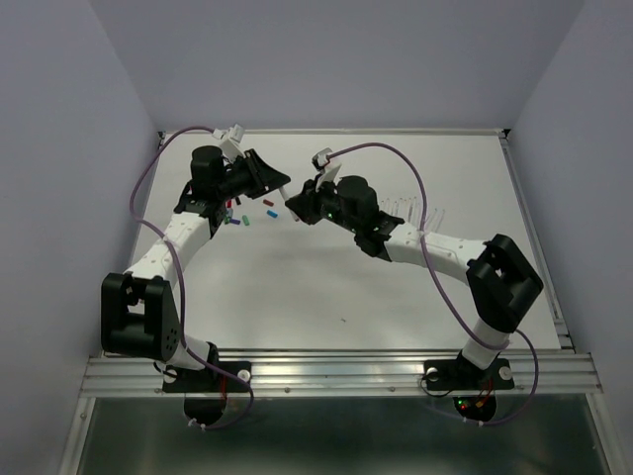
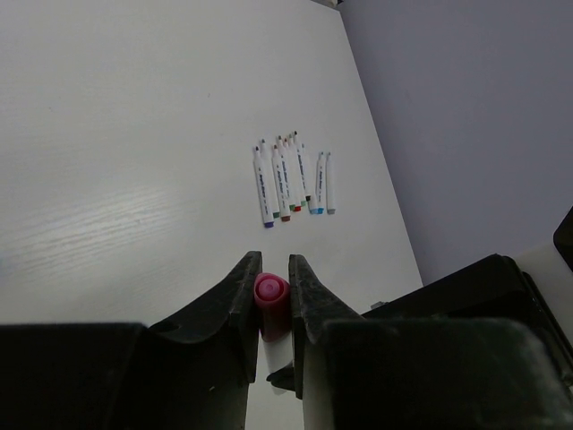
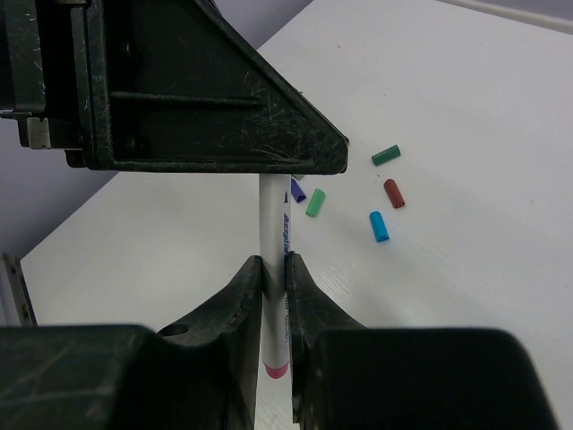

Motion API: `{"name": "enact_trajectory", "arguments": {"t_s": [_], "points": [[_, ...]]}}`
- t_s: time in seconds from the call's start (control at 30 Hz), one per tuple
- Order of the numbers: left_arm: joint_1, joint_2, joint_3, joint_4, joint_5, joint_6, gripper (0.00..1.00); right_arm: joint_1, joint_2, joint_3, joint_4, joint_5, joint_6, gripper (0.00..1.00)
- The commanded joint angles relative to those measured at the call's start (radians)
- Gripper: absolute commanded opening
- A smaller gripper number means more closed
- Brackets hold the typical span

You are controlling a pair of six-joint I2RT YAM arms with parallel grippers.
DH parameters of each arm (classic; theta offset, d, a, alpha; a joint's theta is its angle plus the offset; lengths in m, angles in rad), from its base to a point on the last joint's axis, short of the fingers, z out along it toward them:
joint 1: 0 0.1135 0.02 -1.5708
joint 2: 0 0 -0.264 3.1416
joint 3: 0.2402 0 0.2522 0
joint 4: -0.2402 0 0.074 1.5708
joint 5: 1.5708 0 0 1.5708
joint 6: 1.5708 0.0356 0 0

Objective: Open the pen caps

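One white-barrelled pen is held between both grippers above the table. My left gripper is shut on its pink cap, with the white barrel showing just below the cap. My right gripper is shut on the barrel, whose pink end shows between the fingers. In the top view the left gripper and the right gripper meet tip to tip. Loose caps lie on the table: dark green, brown-red, blue, light green and purple.
A row of several white pens lies side by side on the white table; it shows faintly in the top view behind the right arm. The loose caps lie under the left gripper. The table's far edge meets the wall.
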Motion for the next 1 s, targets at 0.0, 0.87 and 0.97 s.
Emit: {"name": "enact_trajectory", "arguments": {"t_s": [0.0, 0.87, 0.97], "points": [[-0.004, -0.049, 0.004, 0.040, 0.017, 0.009, 0.00, 0.005, 0.002, 0.040, 0.061, -0.003, -0.029, 0.01], [0.001, -0.033, 0.088, -0.006, -0.054, 0.054, 0.00, 0.005, 0.024, 0.028, 0.015, -0.112, -0.030, 0.01], [0.039, 0.020, 0.176, -0.025, -0.075, 0.060, 0.00, 0.005, -0.028, -0.067, 0.025, -0.207, -0.003, 0.01]]}}
